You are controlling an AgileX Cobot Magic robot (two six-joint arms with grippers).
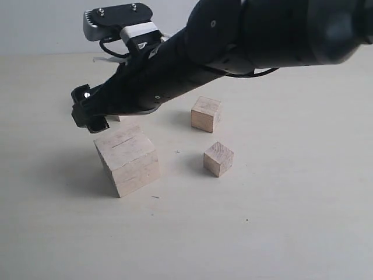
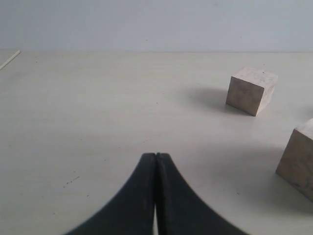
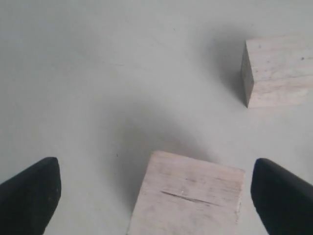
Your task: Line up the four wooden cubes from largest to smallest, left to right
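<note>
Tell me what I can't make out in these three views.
1. Fourth cube: exterior view, only a pale sliver shows behind the right arm; its size is unclear.
2. Largest cube: right wrist view, cut off by the picture's edge.
3. Cropped cube: left wrist view, cut off by the edge; which cube, cannot tell.
4. Left arm: not in the exterior view.

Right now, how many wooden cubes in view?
4: cracked largest cube front-left, second cube back-centre, third cube front-centre, fourth cube mostly hidden behind the arm in exterior view.
</note>
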